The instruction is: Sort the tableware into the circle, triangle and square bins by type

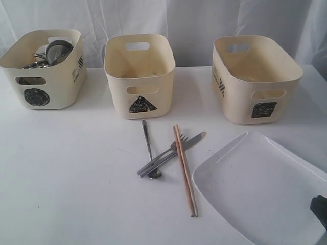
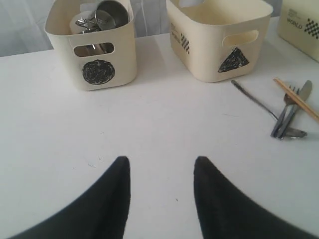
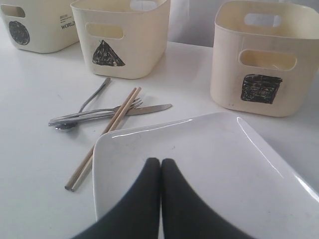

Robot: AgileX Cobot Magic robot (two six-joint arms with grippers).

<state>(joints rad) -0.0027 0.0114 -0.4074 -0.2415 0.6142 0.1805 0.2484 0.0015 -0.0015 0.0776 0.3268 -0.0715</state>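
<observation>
mugs (image 2: 110, 14) already sit in the circle bin (image 1: 56, 76); triangle bin (image 1: 153, 76) and square bin (image 1: 245, 92) look empty. step in hand, my read: the plate (image 3: 209, 164). right hand (image 3: 160, 164) is over its near edge, fingers pressed together, nothing seen between them. next move likely needs it to open, take the rim and carry it to the square bin just beyond. spoon (image 1: 148, 143), fork (image 1: 168, 153), knife (image 1: 191, 141) and chopsticks (image 1: 185, 173) lie crossed between the hands. left hand (image 2: 162, 162) is part open, empty, over bare bench (image 1: 66, 178).
</observation>
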